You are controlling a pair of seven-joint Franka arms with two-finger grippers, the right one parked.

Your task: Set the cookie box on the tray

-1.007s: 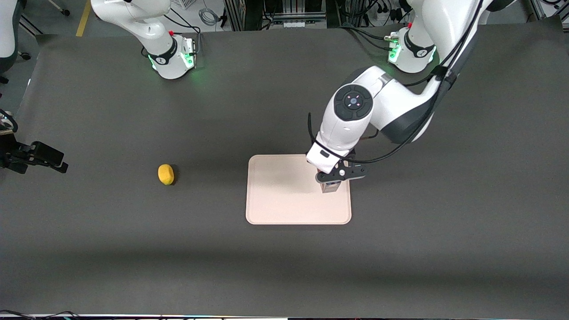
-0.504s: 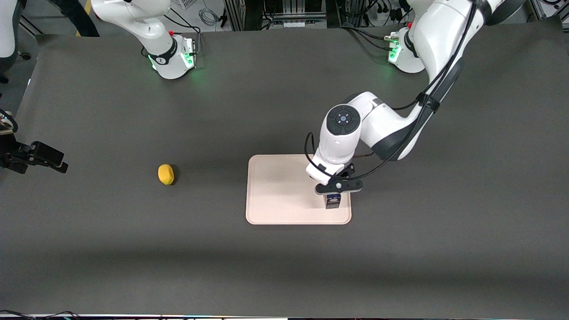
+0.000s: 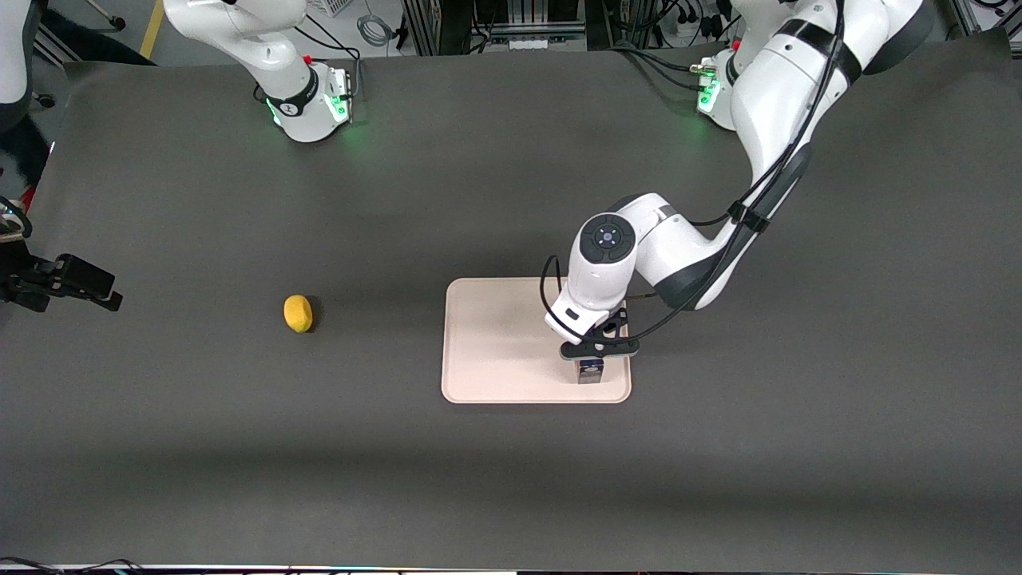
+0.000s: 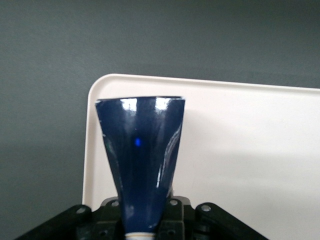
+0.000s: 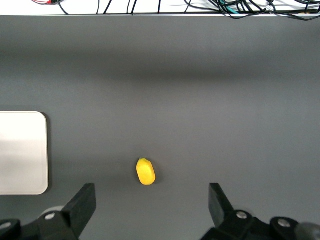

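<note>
The pale pinkish-cream tray (image 3: 503, 351) lies in the middle of the dark table. My left gripper (image 3: 595, 358) hangs over the tray's corner nearest the front camera, at the working arm's end. It is shut on the dark blue cookie box (image 3: 592, 372), which sticks out below the fingers, close above the tray surface. In the left wrist view the glossy blue box (image 4: 140, 165) runs out from between the jaws over the tray's rounded corner (image 4: 102, 87). Whether the box touches the tray I cannot tell.
A small yellow lump (image 3: 297, 312) lies on the table toward the parked arm's end, well apart from the tray; it also shows in the right wrist view, yellow lump (image 5: 145, 171). Dark table mat (image 3: 798, 399) surrounds the tray on all sides.
My left gripper has come down and moved nearer to the front camera with the cookie box, from over the tray's middle edge to its near corner.
</note>
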